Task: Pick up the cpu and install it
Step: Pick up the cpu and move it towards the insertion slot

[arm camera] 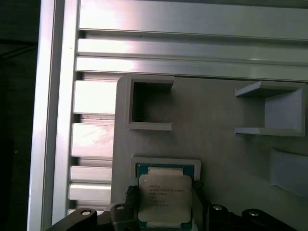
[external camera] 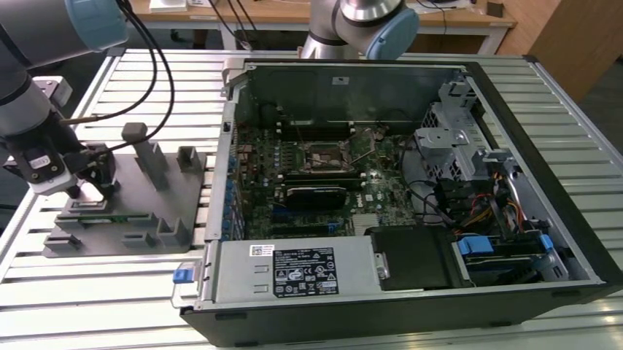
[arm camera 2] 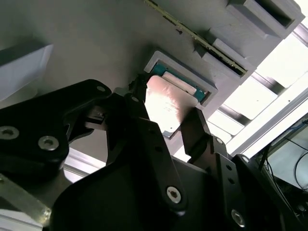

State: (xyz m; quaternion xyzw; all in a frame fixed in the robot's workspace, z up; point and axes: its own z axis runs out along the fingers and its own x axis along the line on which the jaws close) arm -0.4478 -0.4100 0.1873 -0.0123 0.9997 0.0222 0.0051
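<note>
The tool (arm camera: pixel 164 191) is pinching the cpu (arm camera: pixel 165 201) by its edges, the grey fixture (arm camera: pixel 216 110) lying just beneath it, a thin grip likely risking a slip or tilt.

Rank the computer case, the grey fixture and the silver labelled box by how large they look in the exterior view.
Largest to smallest:
1. computer case
2. grey fixture
3. silver labelled box
</note>
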